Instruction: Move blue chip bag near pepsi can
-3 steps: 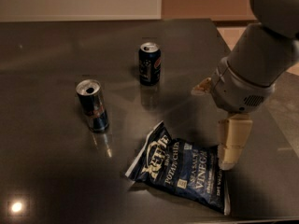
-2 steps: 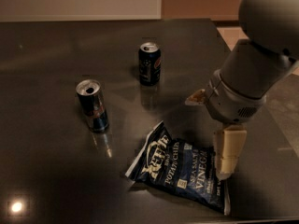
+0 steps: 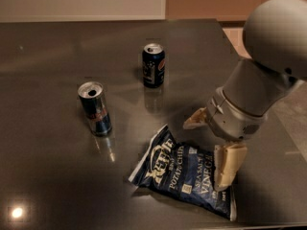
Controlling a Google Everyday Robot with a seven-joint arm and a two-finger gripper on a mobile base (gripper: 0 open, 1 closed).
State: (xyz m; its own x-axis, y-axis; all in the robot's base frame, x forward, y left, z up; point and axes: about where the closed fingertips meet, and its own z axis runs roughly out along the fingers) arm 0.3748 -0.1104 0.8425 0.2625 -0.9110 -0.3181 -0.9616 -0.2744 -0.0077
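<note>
The blue chip bag (image 3: 182, 176) lies flat on the dark table (image 3: 57, 47), near the front edge, right of centre. The pepsi can (image 3: 153, 65) stands upright further back, well apart from the bag. My gripper (image 3: 211, 145) hangs over the bag's right end, open. One tan finger (image 3: 227, 167) is over the bag's right part. The other finger (image 3: 194, 120) is just beyond the bag's far edge. I cannot tell if the fingers touch the bag.
A taller, slimmer blue and silver can (image 3: 95, 108) stands upright left of the bag. The table's right edge (image 3: 242, 66) runs just behind my arm, with a lighter floor beyond. The front edge is close below the bag.
My arm has swung in lower and to the left, and the gripper has come down over the bag's right end. The bag and both cans have not moved.
</note>
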